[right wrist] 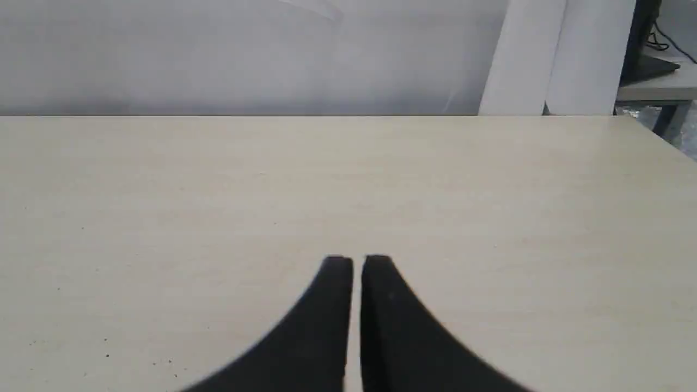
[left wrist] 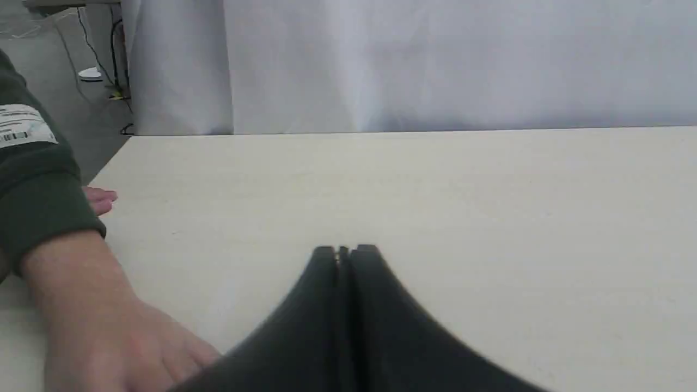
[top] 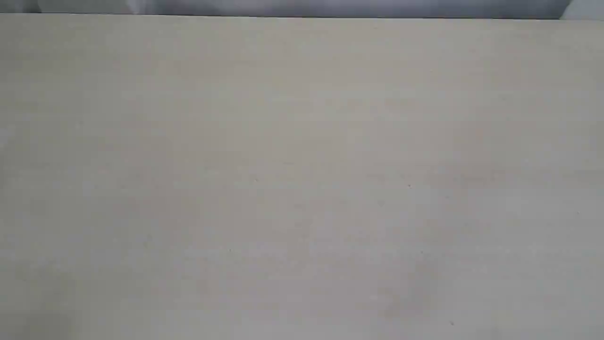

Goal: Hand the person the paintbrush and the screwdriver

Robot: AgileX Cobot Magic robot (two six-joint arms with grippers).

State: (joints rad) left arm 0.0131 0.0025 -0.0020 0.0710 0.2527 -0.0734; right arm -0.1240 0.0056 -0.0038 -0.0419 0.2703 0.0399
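Observation:
The paintbrush and the screwdriver are out of view in all three views. The person's hand [left wrist: 103, 332] and dark green sleeve [left wrist: 32, 201] rest on the pale table [left wrist: 435, 190] right beside my left gripper [left wrist: 345, 251], which is shut with nothing between its black fingers. More of the person's fingertips [left wrist: 101, 198] show past the sleeve. In the right wrist view my right gripper [right wrist: 356, 261] hovers well above the bare table [right wrist: 218, 190], its fingers shut with only a thin slit between them and nothing held. The exterior view shows only the tabletop [top: 302, 179], with neither arm in it.
A white cloth backdrop [left wrist: 435, 60] hangs behind the table's far edge. Cables on the floor [left wrist: 103, 60] lie past one table corner. A white panel [right wrist: 555, 54] and a dark stand on another desk [right wrist: 650, 65] sit beyond the opposite corner.

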